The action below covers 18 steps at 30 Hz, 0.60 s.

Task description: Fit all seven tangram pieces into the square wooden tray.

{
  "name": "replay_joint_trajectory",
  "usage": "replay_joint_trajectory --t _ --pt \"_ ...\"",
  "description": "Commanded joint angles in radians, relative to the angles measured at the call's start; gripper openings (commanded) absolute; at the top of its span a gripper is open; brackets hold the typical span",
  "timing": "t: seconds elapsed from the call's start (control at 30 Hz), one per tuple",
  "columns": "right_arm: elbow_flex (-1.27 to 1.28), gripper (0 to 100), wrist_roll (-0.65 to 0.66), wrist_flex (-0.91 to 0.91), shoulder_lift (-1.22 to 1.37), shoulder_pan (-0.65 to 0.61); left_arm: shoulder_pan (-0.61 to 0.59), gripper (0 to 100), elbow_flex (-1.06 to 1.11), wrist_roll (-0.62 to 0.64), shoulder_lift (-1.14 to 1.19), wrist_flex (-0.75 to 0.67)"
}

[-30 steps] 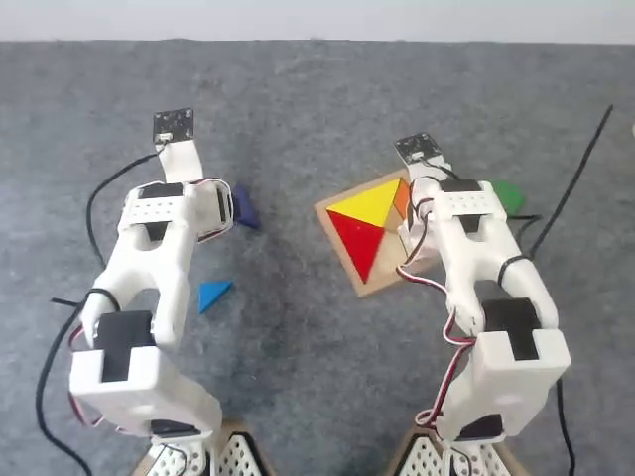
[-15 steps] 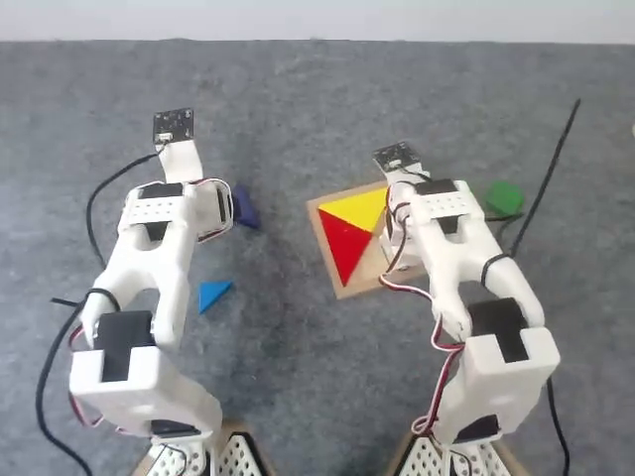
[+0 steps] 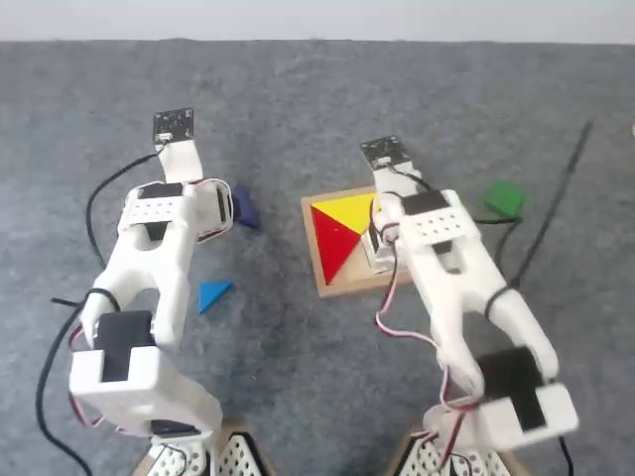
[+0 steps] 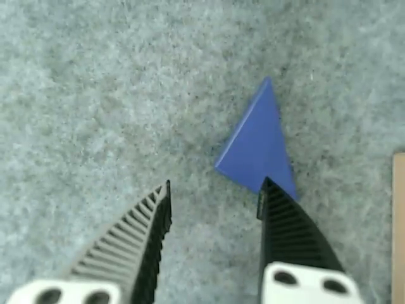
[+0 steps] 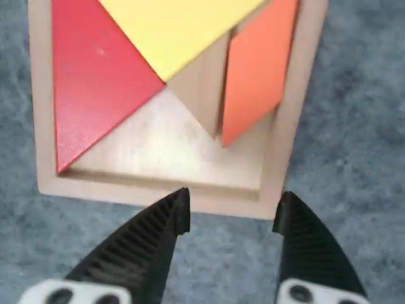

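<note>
7 pcs (image 3: 332, 243), 1 tray (image 3: 342, 289)

a robotics lab bench: grey felt tabletop (image 3: 298, 89), two wired arms (image 3: 159, 258).

The square pale wooden tray (image 3: 347, 288) shows bare light wood beside a red triangle (image 3: 332, 243), a yellow triangle (image 3: 349, 210), a small wood-brown triangle and an orange slanted piece (image 5: 256, 63). On the mottled grey felt table cover (image 3: 298, 99), one triangle is dark blue (image 3: 245, 210), another light blue (image 3: 212, 294), and a small square piece is green (image 3: 504, 197). The left gripper (image 4: 215, 185) and right gripper (image 5: 234, 195) are black and ribbed, with white bases.
</note>
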Motion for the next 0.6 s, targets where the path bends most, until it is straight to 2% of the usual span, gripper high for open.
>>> replay_joint_trajectory --t 0.0,0.17,0.3,0.57 --pt "0.046 23.3 -0.005 -0.045 -0.148 0.07 -0.008 22 -0.007 0.006 -0.037 -0.012" --pt "0.087 23.3 0.103 -0.15 -0.217 0.277 -0.008 22 -0.005 0.006 -0.037 -0.012" --pt "0.035 23.4 0.181 -0.14 -0.165 0.395 -0.008 22 0.008 0.006 -0.037 -0.015" --pt "-0.259 23.6 0.201 -0.136 0.096 0.43 -0.006 22 0.008 0.006 -0.037 -0.017"
